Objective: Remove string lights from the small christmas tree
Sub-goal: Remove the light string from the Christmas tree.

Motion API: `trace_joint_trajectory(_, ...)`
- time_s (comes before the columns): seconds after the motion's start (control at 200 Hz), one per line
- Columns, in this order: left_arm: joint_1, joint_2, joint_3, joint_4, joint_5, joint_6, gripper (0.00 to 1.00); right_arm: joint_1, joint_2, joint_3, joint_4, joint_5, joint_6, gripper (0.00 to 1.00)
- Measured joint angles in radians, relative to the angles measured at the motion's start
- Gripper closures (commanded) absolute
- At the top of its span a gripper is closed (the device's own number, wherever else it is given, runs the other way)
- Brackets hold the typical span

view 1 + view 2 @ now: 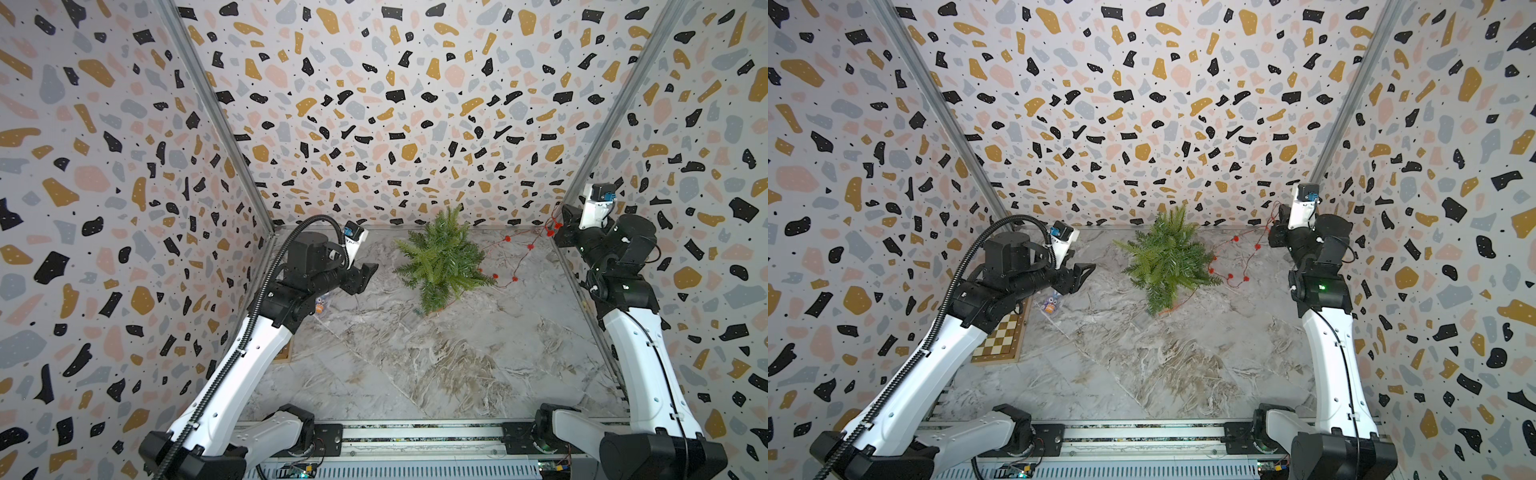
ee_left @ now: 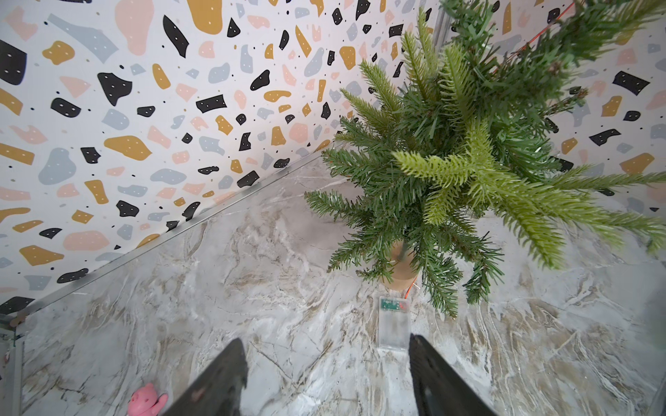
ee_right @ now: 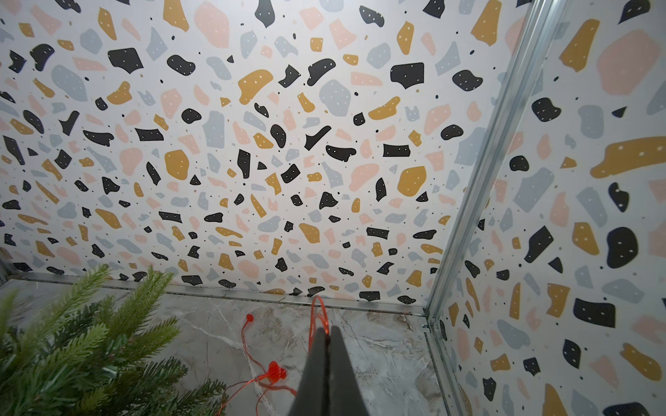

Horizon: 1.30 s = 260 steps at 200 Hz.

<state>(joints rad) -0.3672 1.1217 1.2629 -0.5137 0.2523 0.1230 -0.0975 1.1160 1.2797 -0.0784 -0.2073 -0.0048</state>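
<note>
The small christmas tree (image 1: 442, 257) stood on the marbled tabletop (image 1: 415, 353) in the upper centre of both top views, close to the back wall (image 1: 395, 124). Its wooden base (image 2: 400, 275) showed under the lower branches in the left wrist view.

The string lights (image 1: 530, 247) lay mostly to the right of the tree. Thin red-orange wire with red beads looped across the table between the branches and the right wall (image 1: 706, 166), then climbed toward the rear right corner. There the right gripper (image 3: 326, 329) held it. Its fingers (image 3: 342, 367) were pressed together, with a loop of orange wire pinched at their tips at the lower centre of the right wrist view. A bead (image 3: 274, 371) showed just left of them. Another strand crossed the branches at the top right of the left wrist view. The lights' clear box (image 2: 394, 320) lay flat on the table just beside the base.

The left gripper (image 1: 368, 277) hovered left of the tree, fingers (image 2: 220, 378) spread wide and holding nothing. A small toy figure (image 1: 1050, 303) and a checkered board (image 1: 1000, 336) sat beneath the left arm.
</note>
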Motion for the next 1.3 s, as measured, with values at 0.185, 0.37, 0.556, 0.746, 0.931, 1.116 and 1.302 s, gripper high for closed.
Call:
trace_joint_trajectory(0.185,0.0,-0.021,-0.036,0.004,0.029,-0.027,0.3,0.0,-0.072,-0.012,-0.026,0.004,0.003,0.97)
trace_joint_trajectory(0.37,0.0,-0.034,-0.068,0.005,0.048,-0.061,0.3,0.0,-0.121,-0.019,-0.051,0.003,0.008,0.97)
trace_joint_trajectory(0.556,0.0,-0.045,-0.096,0.016,0.068,-0.097,0.31,0.0,-0.159,-0.027,-0.089,0.004,0.012,0.98)
trace_joint_trajectory(0.746,0.0,-0.053,-0.125,0.021,0.084,-0.121,0.3,0.0,-0.194,-0.028,-0.122,0.017,0.015,0.98)
trace_joint_trajectory(0.931,0.0,-0.063,-0.138,0.021,0.09,-0.136,0.31,0.0,-0.21,-0.024,-0.145,0.016,0.023,1.0)
trace_joint_trajectory(1.116,0.0,-0.071,-0.149,0.025,0.104,-0.145,0.31,0.0,-0.2,0.018,-0.158,-0.003,0.029,1.0)
trace_joint_trajectory(1.302,0.0,-0.08,-0.189,0.044,0.11,-0.163,0.3,0.007,-0.18,0.053,-0.159,-0.036,0.039,1.0)
